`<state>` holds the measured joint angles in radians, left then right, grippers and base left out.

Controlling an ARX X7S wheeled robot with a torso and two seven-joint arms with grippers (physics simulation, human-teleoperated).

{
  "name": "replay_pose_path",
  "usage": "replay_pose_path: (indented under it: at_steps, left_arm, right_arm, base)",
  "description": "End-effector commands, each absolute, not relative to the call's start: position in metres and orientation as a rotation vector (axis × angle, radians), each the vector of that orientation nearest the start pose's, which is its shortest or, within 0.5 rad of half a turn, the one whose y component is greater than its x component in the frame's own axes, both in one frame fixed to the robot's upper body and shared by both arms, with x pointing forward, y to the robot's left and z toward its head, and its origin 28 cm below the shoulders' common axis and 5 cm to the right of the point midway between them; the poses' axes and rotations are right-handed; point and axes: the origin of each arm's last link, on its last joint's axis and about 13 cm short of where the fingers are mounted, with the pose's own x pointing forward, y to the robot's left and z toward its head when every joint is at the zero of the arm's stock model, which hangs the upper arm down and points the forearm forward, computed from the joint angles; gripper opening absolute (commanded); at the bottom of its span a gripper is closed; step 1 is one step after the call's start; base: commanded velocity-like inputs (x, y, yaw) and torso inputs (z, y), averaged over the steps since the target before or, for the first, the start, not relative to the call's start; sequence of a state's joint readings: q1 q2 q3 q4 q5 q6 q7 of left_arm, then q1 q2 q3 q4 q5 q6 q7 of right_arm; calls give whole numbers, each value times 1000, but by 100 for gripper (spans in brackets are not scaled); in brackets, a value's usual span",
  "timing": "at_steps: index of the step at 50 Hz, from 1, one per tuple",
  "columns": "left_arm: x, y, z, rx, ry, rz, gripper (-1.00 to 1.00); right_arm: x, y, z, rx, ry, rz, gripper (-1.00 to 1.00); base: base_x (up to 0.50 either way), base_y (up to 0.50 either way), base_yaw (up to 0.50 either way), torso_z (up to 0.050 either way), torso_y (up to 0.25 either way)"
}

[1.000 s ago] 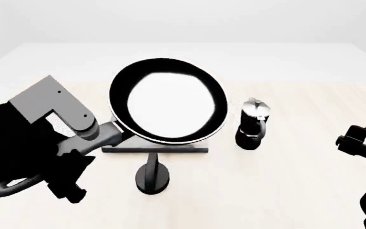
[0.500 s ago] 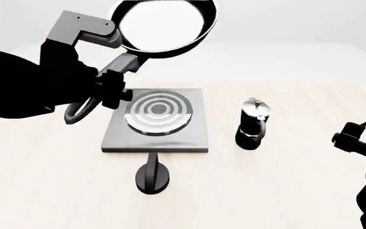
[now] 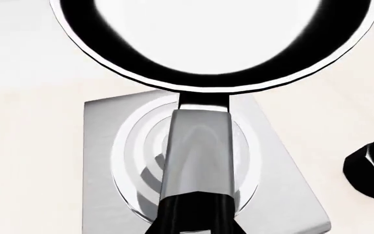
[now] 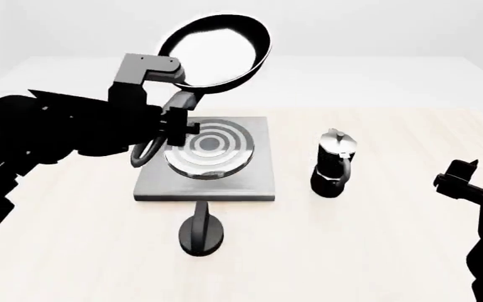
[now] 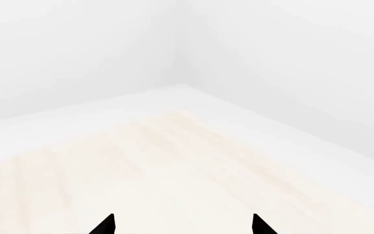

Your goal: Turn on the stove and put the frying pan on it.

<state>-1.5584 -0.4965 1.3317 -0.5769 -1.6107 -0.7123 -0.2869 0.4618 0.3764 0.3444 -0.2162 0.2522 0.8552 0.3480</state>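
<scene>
While the head view takes in the whole table, each wrist view adds one close detail.

Frying pan: frying pan point(image 4: 216, 50) is held in the air in the upper middle of the head view, tilted so its pale inside faces the camera; its handle runs down toward the left gripper point(image 4: 174, 119).

Left claw: clamped on the pan's handle as far as the head view shows; the fingers themselves are mostly lost against the dark arm. Left wrist view shows dark fingertips closed on the handle at the bottom edge, the handle running up the middle of the frame to the pan bowl point(image 3: 213, 39).

Stove: stove point(image 4: 212, 160) lies flat at centre of the head view, burner rings bare, pan well above and behind it, not touching. Left wrist view shows the handle crossing over the burner point(image 3: 174, 161).

Knob: small black knob point(image 4: 200, 231) sits just in front of the stove's near edge; head view only.

Moka pot: moka pot point(image 4: 334, 163) stands upright right of the stove, apart from it; in the left wrist view only a dark edge at the right margin.

Right claw: right gripper point(image 5: 182, 225) shows two dark fingertips spread apart at the bottom edge of the right wrist view, nothing between them, only table point(image 5: 174, 170) beyond. In the head view it sits at the lower right edge, well away from everything.

Writing: no readable marks on any item.
</scene>
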Motion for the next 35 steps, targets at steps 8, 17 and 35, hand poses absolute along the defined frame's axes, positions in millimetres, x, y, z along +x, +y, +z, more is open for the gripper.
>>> replay_pose_path:
  at_steps: [8,17,35]
  left_arm:
    - [379,234,234,39,571,-220,-100]
    - [372,240,236,64,627,-199,-100]
    - [365,243,228,119,712,-227,-100]
  right_arm:
    - [264,-238,149,18,91,-645,100]
    - [265,-238,149,15,93,-644,100]
    - [265,-238,149,18,95,-646,100]
  base:
    - [0,0,0,0,3]
    - [0,0,0,0,1]
    - [0,0,0,1,2]
